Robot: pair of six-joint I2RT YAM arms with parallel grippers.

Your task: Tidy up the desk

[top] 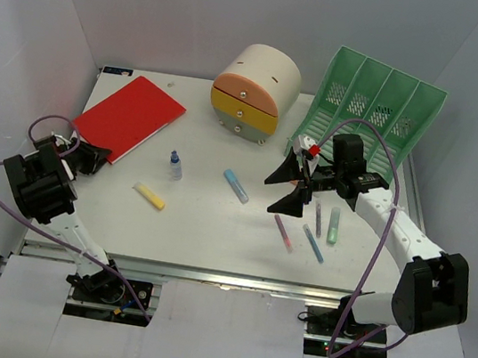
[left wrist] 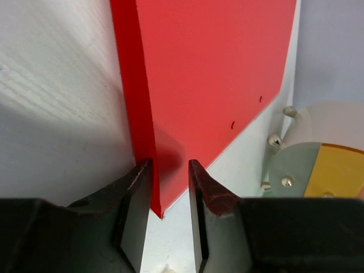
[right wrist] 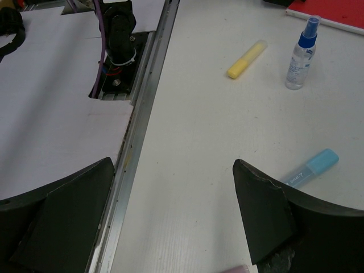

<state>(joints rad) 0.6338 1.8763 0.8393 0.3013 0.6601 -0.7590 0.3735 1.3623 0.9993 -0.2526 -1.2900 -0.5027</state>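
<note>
The white desk (top: 205, 228) holds scattered items. A red folder (top: 131, 116) lies at the back left. My left gripper (top: 91, 157) is at the folder's near corner. In the left wrist view the jaws (left wrist: 170, 165) stand narrowly apart around that corner (left wrist: 156, 193); the left finger touches the folder's edge and a gap shows at the right finger. My right gripper (top: 287, 186) is wide open and empty above the desk, right of centre (right wrist: 172, 165). Near or below it lie a blue highlighter (top: 236, 185), a pink pen (top: 283, 232), a teal pen (top: 312, 242) and a green marker (top: 334, 225).
A yellow highlighter (top: 149, 195) and a small spray bottle (top: 174, 165) lie left of centre. A cream round drawer unit (top: 254, 91) stands at the back middle and a green slotted file rack (top: 371, 109) at the back right. A metal rail (right wrist: 142, 114) runs along the front edge.
</note>
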